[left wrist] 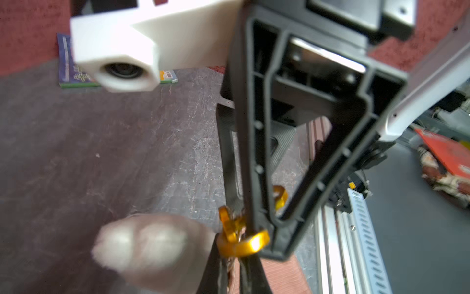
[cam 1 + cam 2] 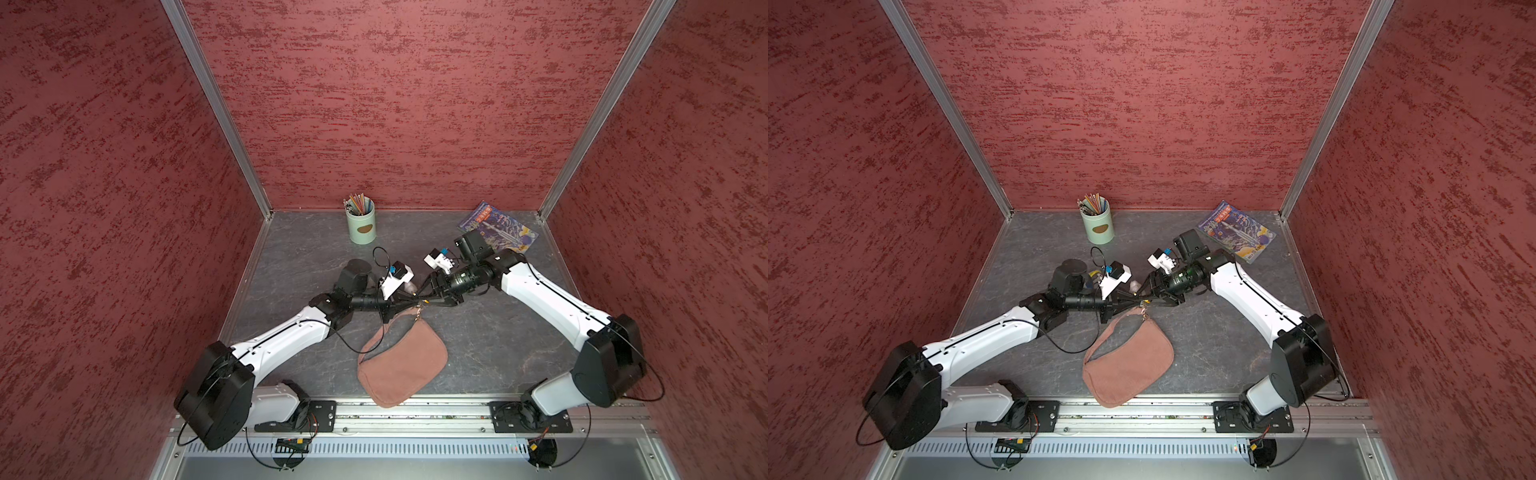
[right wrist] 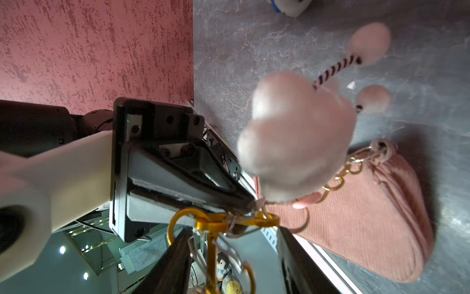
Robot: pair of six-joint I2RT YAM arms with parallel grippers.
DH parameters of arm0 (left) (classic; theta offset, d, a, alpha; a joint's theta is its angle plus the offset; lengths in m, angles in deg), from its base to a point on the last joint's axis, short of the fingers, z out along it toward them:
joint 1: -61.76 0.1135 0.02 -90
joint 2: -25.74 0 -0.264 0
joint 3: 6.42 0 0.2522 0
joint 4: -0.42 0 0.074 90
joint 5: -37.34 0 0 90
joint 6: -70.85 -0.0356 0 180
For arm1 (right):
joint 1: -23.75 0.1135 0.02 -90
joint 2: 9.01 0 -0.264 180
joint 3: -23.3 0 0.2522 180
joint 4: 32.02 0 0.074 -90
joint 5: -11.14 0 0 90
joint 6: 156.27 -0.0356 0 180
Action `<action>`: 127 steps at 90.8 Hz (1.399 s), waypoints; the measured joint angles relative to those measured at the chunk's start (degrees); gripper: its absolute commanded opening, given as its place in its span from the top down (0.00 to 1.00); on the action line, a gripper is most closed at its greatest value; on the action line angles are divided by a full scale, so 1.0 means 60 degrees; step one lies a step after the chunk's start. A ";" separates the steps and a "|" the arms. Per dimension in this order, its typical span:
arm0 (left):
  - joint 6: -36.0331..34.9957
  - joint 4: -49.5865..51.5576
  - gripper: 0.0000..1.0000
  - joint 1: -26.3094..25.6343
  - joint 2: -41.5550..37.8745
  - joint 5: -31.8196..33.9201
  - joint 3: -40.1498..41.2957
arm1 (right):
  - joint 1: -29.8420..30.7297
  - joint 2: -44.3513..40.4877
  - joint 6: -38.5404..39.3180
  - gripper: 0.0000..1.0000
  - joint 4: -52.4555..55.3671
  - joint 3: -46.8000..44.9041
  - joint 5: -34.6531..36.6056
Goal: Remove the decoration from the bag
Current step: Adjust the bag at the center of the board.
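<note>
Left fingers pinched fully together on the thin gold chain of the decoration; right fingers parted, gold clasp lying across the gap, contact with either side not clear. White cloud-shaped decoration raised off the counter between both sets of fingers, ball-tipped legs trailing beside it, chain running on to the hardware at the far end of the bag. Bag flat on counter, near end over the front rail.
</note>
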 measured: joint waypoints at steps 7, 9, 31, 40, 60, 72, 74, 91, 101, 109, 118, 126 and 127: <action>0.0007 0.0120 1.00 0.0066 0.0000 -0.0033 -0.0058 | -0.0189 0.0000 0.0062 0.41 0.0004 0.0004 -0.0055; 0.0011 0.0164 1.00 0.0084 0.0000 -0.0047 -0.0073 | -0.0215 0.0000 0.0069 0.41 0.0000 0.0004 -0.0058; 0.0117 0.0546 1.00 0.0226 0.0000 -0.0135 -0.0346 | -0.0328 -0.0240 -0.0750 0.39 -0.1140 -0.0510 -0.0543; 0.0189 0.0641 1.00 0.0244 0.0000 -0.0204 -0.0448 | -0.0331 -0.0397 -0.0860 0.42 -0.1337 -0.0608 -0.0521; 0.0426 0.1082 1.00 0.0244 0.0011 -0.0357 -0.0765 | -0.0149 -0.0769 -0.0852 0.60 -0.1851 -0.0820 -0.0455; 0.0597 0.1399 1.00 0.0379 0.0047 -0.0153 -0.0783 | 0.0015 -0.0871 -0.0816 0.76 -0.2029 -0.0947 -0.0601; 0.0612 0.1457 1.00 0.0426 0.0066 -0.0106 -0.0783 | 0.0022 -0.0892 -0.0794 0.77 -0.2025 -0.0969 -0.0627; 0.0641 0.2109 1.00 0.0739 0.0164 0.0131 -0.0816 | 0.0051 -0.1053 -0.0667 0.74 -0.1909 -0.0994 -0.0718; 0.0528 0.2674 1.00 0.0903 0.0299 0.0124 -0.1056 | 0.0029 -0.1144 -0.0419 0.61 -0.1508 -0.0991 -0.0138; 0.0368 0.3144 1.00 0.0984 0.0430 0.0040 -0.1359 | -0.0007 -0.1235 -0.0189 0.51 -0.1282 -0.0998 0.0619; 0.0044 0.3796 1.00 0.0896 0.0718 -0.0007 -0.1876 | -0.0011 -0.1286 0.0076 0.48 -0.1107 -0.1045 0.1548; -0.0364 0.4422 0.97 0.0630 0.1290 0.0029 -0.2539 | -0.0007 -0.1158 0.0153 0.51 -0.0933 -0.1279 0.2561; -0.0408 0.4481 0.97 0.0597 0.1381 0.0044 -0.2619 | -0.0007 -0.1122 0.0142 0.51 -0.0929 -0.1333 0.2681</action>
